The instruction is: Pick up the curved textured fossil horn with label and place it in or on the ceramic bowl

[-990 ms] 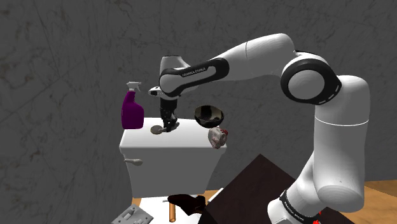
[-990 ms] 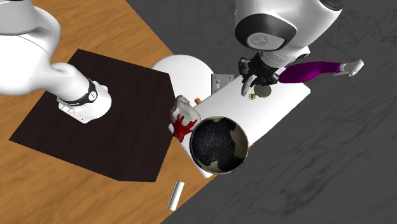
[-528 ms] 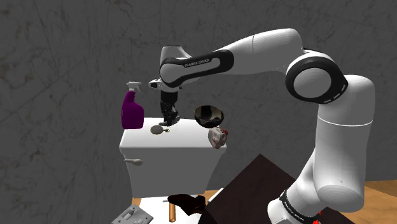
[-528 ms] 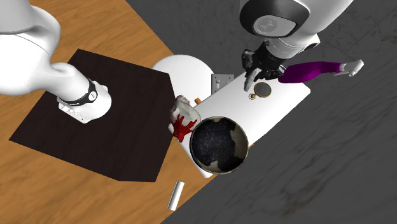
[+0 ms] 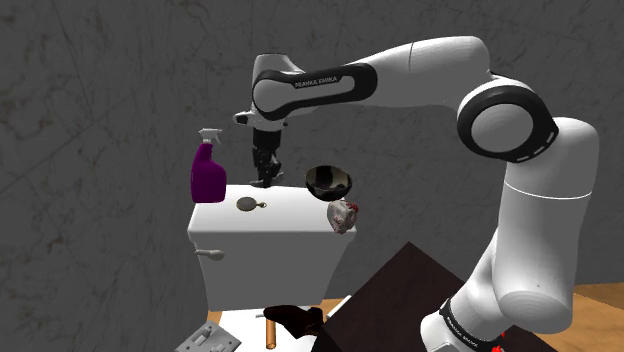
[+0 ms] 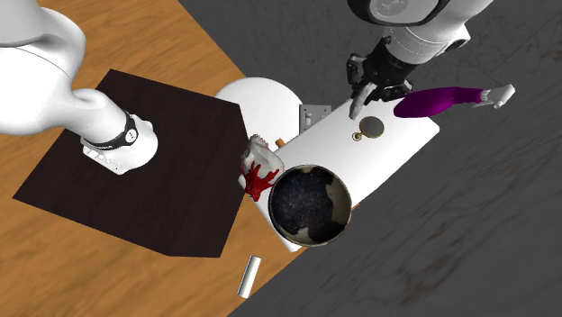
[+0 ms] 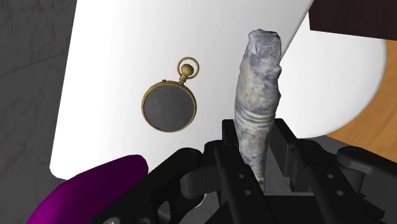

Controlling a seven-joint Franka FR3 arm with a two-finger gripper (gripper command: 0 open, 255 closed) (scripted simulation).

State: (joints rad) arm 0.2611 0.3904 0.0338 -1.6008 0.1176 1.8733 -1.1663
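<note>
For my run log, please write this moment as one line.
gripper: shut on fossil horn | position: above tank lid, near pocket watch | bowl: empty | placing: not yet done

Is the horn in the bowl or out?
Out: the jaws clasp the horn above the tank; the bowl lies empty.

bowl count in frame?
1. The cream-rimmed bowl with a dark speckled inside sits on the white toilet tank lid, at the end far from the purple spray bottle. No other seems hidden.
</note>
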